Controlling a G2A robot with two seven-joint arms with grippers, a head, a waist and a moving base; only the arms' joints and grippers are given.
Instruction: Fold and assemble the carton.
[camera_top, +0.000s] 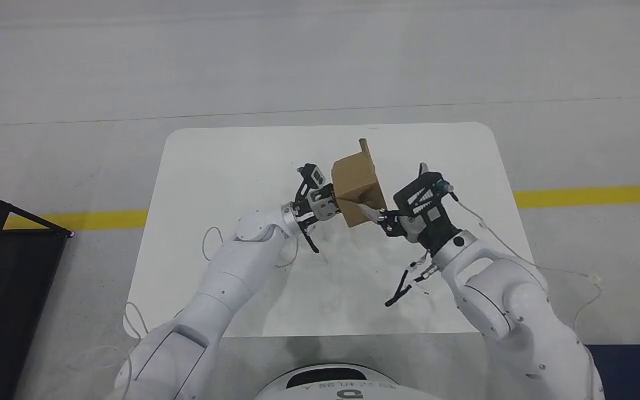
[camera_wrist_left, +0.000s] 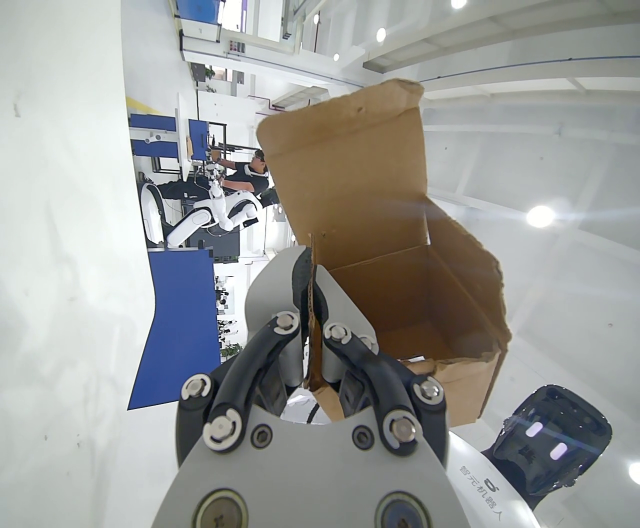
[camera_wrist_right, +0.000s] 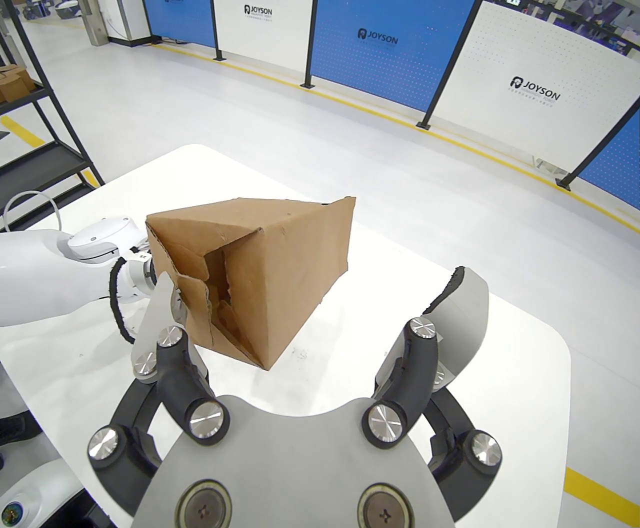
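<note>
A brown carton (camera_top: 356, 184) is held above the middle of the white table (camera_top: 200, 200), tilted. My left gripper (camera_top: 318, 203) is shut on one side wall of the carton (camera_wrist_left: 380, 250), pinching the cardboard edge between its fingers (camera_wrist_left: 320, 300); the open inside and one raised flap face that camera. My right gripper (camera_top: 392, 212) is open, just right of the carton (camera_wrist_right: 260, 270). One of its fingers (camera_wrist_right: 160, 305) touches the torn, partly folded end flaps and the other finger (camera_wrist_right: 465, 300) stands apart in free air.
The table's rounded far corner (camera_wrist_right: 550, 340) and right edge lie close behind the right gripper. A black rack (camera_wrist_right: 45, 150) stands beyond the table on the left arm's side. Loose white cables (camera_top: 210, 240) hang by the left arm.
</note>
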